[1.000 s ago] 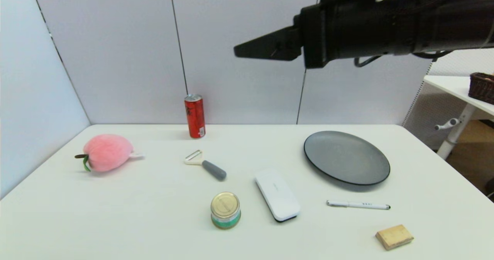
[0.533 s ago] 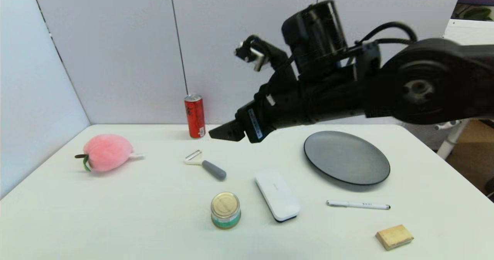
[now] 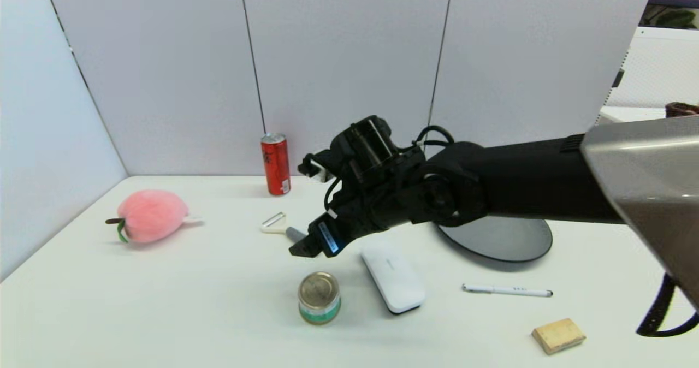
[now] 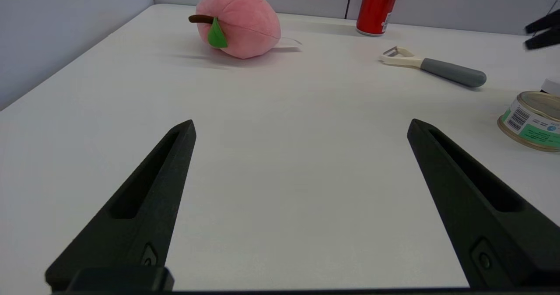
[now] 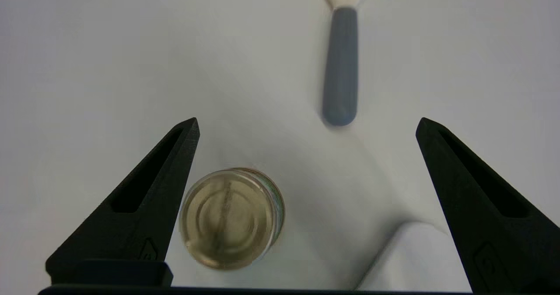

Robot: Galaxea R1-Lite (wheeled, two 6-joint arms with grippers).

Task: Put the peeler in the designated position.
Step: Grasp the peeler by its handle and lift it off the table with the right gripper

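The peeler (image 3: 274,224) lies flat on the white table, left of centre, with its white forked head pointing toward the red can. Its grey handle (image 5: 340,67) is mostly covered by my right arm in the head view. My right gripper (image 3: 302,248) hovers low over the handle's end, above the table. In the right wrist view the right gripper (image 5: 306,122) is open and empty, with the handle lying just beyond the gap between its fingers. My left gripper (image 4: 301,123) stands open and empty near the table's left front. From there the peeler (image 4: 433,65) is far ahead.
A tin can (image 3: 319,297) stands just in front of my right gripper, beside a white case (image 3: 392,275). A pink plush peach (image 3: 150,215) lies at the left and a red can (image 3: 276,163) at the back. At the right are a dark plate (image 3: 502,239), a white pen (image 3: 507,290) and a wooden block (image 3: 558,335).
My right arm has come down from high above the table and swung left, ending just over the peeler's handle. The things on the table have not moved.
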